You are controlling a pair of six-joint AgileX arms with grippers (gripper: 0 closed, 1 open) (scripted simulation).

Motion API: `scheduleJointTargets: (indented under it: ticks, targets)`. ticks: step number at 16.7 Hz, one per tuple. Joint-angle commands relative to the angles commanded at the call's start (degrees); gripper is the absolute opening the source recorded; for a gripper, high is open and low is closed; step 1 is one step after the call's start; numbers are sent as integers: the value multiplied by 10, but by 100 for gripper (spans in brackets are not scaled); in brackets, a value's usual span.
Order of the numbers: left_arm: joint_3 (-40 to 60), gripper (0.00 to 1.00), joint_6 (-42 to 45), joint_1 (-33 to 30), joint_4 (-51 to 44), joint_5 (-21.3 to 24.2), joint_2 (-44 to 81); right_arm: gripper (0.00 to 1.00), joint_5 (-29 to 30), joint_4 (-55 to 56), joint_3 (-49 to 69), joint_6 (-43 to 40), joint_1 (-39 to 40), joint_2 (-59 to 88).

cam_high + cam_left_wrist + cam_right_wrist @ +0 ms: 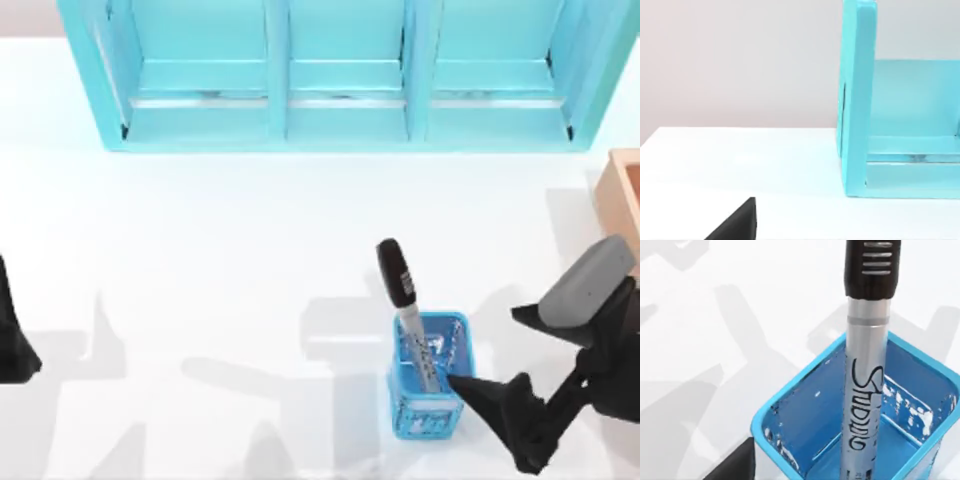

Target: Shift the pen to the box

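Note:
The pen [403, 300] stands nearly upright in a small blue plastic container [430, 400] at the table's front right, its black cap leaning toward the back. Up close in the right wrist view, the pen [865, 390] shows its lettered grey barrel rising out of the container [790, 410]. My right gripper [492, 425] hovers just right of the container, open, with nothing between its fingers; one dark finger [735, 465] is apart from the pen. The tan box [622, 195] is cut off by the right edge. My left gripper [12, 345] is parked at the left edge, open.
A big cyan three-bay shelf [340, 80] spans the back of the table, and its end wall [857, 100] appears in the left wrist view. White tabletop stretches between the shelf and the container.

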Motion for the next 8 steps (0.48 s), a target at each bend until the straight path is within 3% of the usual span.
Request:
scheduleJointTargets:
  ticks: [8]
  targets:
    - [0, 100, 0, 0, 0, 0, 0, 100, 8, 39, 8, 7, 11, 40]
